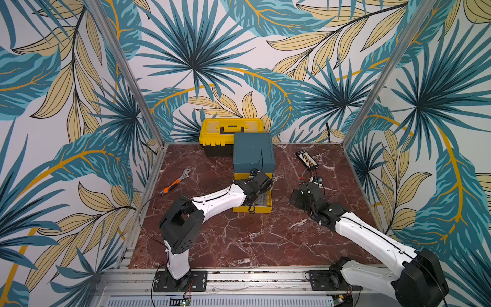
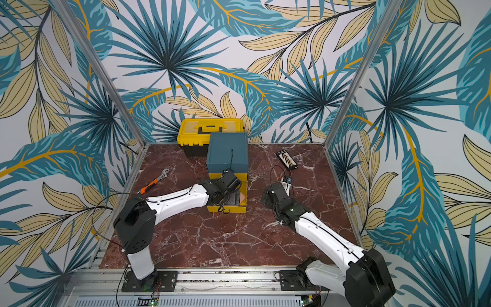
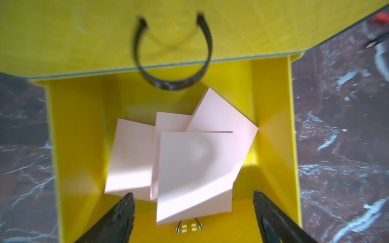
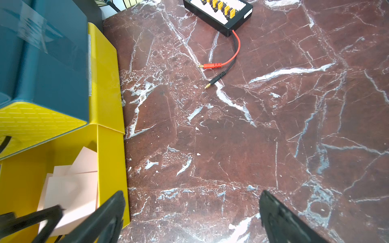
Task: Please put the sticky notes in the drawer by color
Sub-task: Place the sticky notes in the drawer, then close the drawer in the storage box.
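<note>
The left arm (image 2: pixel 183 199) reaches over the open yellow drawer (image 2: pixel 225 209) — pink note (image 2: pixel 243 198) showing inside.

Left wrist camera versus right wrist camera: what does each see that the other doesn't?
Only the left wrist view shows the whole black loop pull and the full spread of overlapping pink sticky notes, under the open left end effector. Only the right wrist view shows the black connector board and the open right end effector over bare marble table. Both show the open yellow drawer with the notes in it.
</note>
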